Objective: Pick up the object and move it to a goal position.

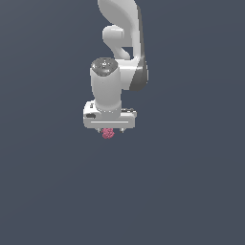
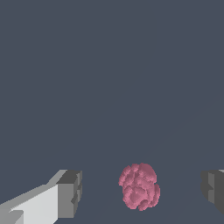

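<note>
The object (image 2: 140, 186) is a small pinkish-red bumpy lump lying on the dark grey floor. In the wrist view it sits between my two grey fingertips (image 2: 70, 192), with a clear gap on each side. My gripper (image 2: 142, 192) is open and touches nothing. In the exterior view the white arm hangs straight down, and the object (image 1: 108, 133) peeks out just under the gripper (image 1: 110, 130); the hand hides most of the fingers there.
A plain dark grey floor (image 1: 191, 191) runs flat in every direction. No other objects, walls or edges show in either view.
</note>
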`<action>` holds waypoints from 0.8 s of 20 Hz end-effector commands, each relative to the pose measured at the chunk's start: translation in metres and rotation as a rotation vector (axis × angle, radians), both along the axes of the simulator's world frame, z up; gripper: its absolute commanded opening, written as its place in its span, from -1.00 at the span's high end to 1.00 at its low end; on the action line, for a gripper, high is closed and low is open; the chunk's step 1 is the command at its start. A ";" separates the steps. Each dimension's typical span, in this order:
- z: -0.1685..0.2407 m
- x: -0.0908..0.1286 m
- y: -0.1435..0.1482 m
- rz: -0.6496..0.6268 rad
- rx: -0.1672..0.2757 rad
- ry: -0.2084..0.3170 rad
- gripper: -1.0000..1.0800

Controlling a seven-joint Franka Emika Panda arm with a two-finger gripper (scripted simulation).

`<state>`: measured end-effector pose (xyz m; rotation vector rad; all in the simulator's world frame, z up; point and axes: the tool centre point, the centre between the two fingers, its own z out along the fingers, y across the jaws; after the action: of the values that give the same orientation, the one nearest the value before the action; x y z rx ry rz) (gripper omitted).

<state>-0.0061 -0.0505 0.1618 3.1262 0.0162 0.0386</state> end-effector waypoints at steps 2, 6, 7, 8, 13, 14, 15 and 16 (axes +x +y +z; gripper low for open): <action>-0.013 -0.012 -0.006 0.043 0.001 0.005 -0.92; -0.032 -0.030 -0.015 0.109 0.004 0.012 -0.92; -0.036 -0.035 -0.017 0.127 0.004 0.014 -0.92; -0.041 -0.040 -0.018 0.143 0.005 0.016 -0.92; -0.058 -0.060 -0.025 0.209 0.008 0.022 -0.92; -0.060 -0.063 -0.026 0.218 0.009 0.023 -0.92; -0.063 -0.066 -0.027 0.227 0.010 0.024 -0.92; -0.064 -0.068 -0.028 0.235 0.010 0.024 -0.92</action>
<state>-0.0701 -0.0770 0.1007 3.1179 0.3606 0.0038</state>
